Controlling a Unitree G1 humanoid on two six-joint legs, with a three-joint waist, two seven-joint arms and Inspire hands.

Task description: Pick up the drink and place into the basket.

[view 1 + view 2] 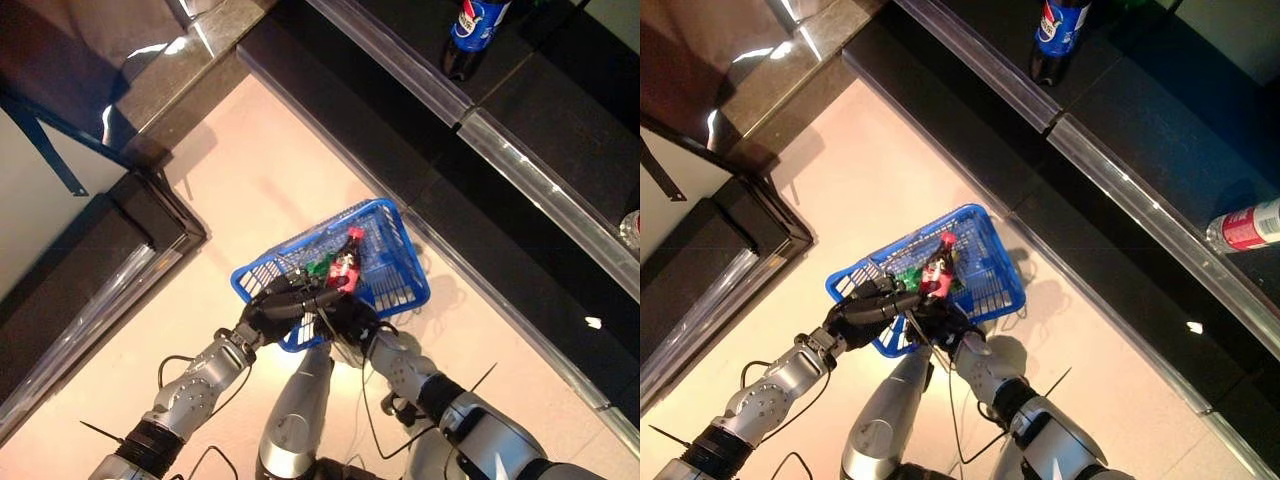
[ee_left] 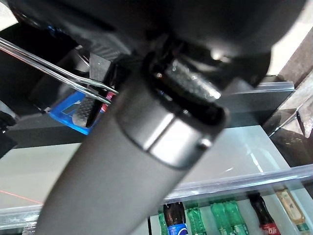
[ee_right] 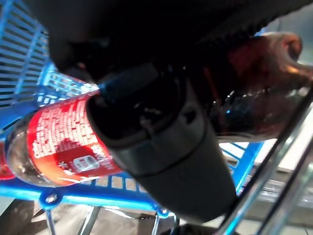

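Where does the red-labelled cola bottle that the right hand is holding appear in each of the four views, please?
Left eye view: cola bottle over the blue basket, at centre.
Right eye view: same place, left of centre.
Left wrist view: not in it.
Right wrist view: fills the middle, behind the right hand.
Shared landmark: the blue basket.

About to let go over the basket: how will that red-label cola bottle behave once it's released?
The cola bottle looks full of dark liquid, so probably heavy for its size and likely to drop firmly. Its round, smooth body may roll across the blue basket. The right hand wraps it; the plastic looks glossy, perhaps slippery.
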